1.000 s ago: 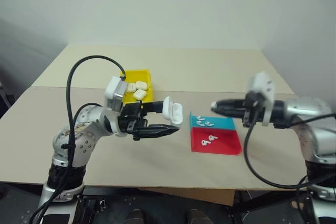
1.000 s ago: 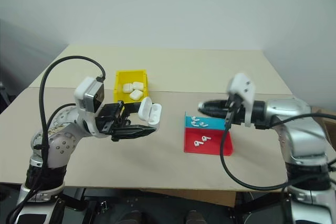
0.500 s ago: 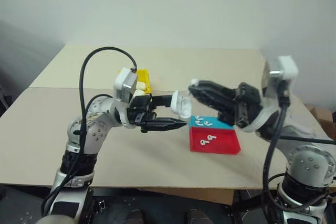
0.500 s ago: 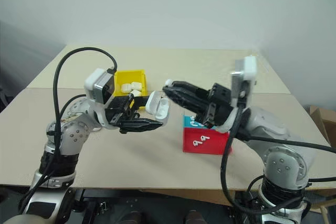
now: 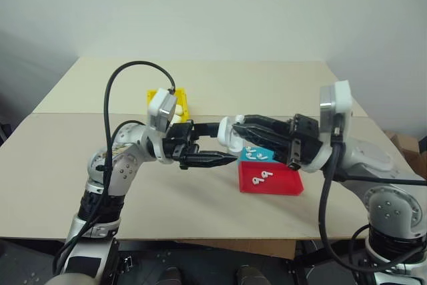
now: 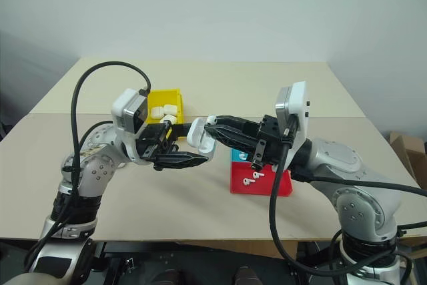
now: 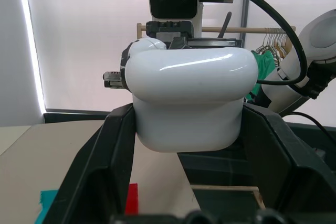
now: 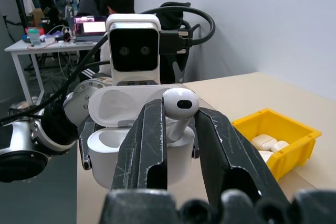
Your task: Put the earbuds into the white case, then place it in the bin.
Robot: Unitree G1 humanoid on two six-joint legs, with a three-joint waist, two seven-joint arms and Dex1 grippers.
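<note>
open white case [image 8: 137, 129] held in air, an earbud [image 8: 179, 109] above it; yellow bin [image 5: 169, 101] behind

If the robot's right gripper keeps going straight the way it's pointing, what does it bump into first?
Most likely the small open white plastic case held in the left gripper. The right gripper pinches a tiny white earbud just above the case's opening, so that would meet it first.

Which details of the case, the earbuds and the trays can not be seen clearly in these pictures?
- The case: its sockets are hidden by its own shell in the left wrist view.
- The earbud: its stem tip sits behind the right gripper's fingers, so seating depth is unclear.
- The blue tray: mostly covered by the right arm.
- Earbuds on the red tray: too small to tell apart.
- The bin: partly hidden by the left wrist camera.
</note>
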